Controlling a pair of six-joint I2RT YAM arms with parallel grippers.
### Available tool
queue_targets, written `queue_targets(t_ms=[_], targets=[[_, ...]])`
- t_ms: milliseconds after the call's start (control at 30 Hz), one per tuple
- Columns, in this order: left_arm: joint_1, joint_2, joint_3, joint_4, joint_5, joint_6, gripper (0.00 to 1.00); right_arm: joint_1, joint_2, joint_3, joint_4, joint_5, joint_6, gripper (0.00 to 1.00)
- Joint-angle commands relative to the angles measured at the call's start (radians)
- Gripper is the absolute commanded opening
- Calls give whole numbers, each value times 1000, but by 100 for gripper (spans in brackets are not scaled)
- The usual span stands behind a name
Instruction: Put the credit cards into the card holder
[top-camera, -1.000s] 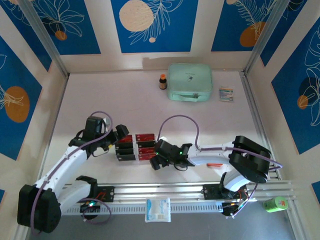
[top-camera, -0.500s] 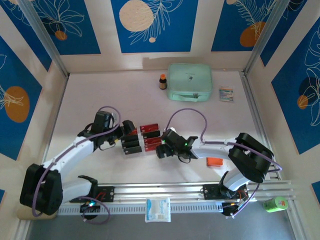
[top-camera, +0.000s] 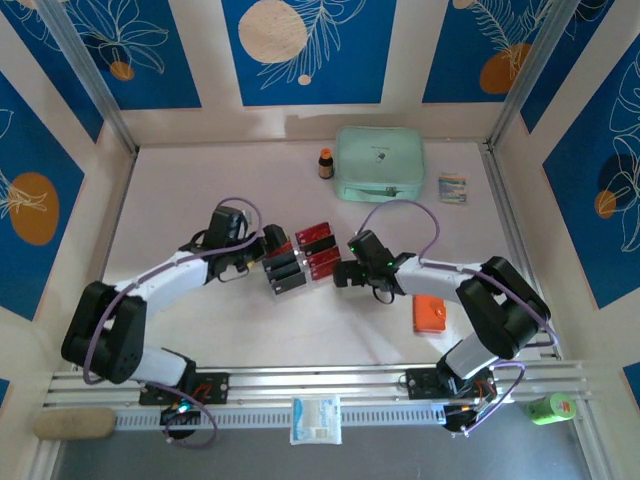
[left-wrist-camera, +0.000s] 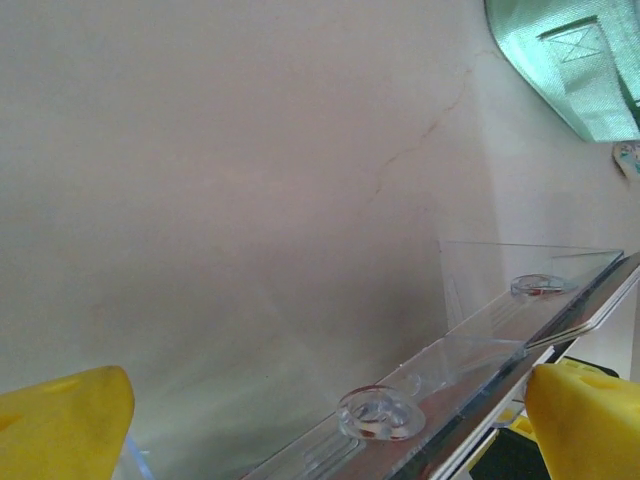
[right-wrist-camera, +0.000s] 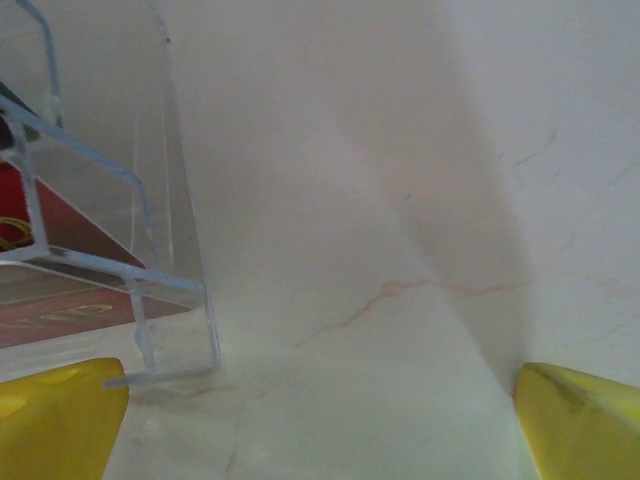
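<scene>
**Markings.** The red cards carry pale gold print, too blurred to read. The pouch, the bottle and the packet bear labels too small to read.

**Task items.** Red and black cards lie in a clear tray at mid-table. The orange wallet lies flat to the right of the tray, apart from it and beside the right arm.

**End effectors.** The left gripper is at the tray's left edge and the right gripper at its right edge. Both are released, with yellow fingers spread wide and nothing grasped. Contact with the tray cannot be confirmed.

**Surface.** The table is pale, with faint reddish veins.

**Room.** The walls carry blue panels with white leaf outlines and cream or orange discs. A metal rail runs along the near edge.
</scene>
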Motion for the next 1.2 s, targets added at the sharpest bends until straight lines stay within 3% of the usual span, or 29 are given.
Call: queue_targets(t_ms=[0,433,733,1167], targets=[[-14,69,62,32,-40,-16,100,-41,22,12,-27,-15,-30,100],[-28,259,286,21,-23,-2,100,-79,-56,-26,-51,-50,6,100],[-26,193,221,-13,-81,37,100,-93,-86,-45,-51,-72,14,100],[-28,-19,122,-124,-117,97,100,-108,-221,-99,-80,-116,45,100]])
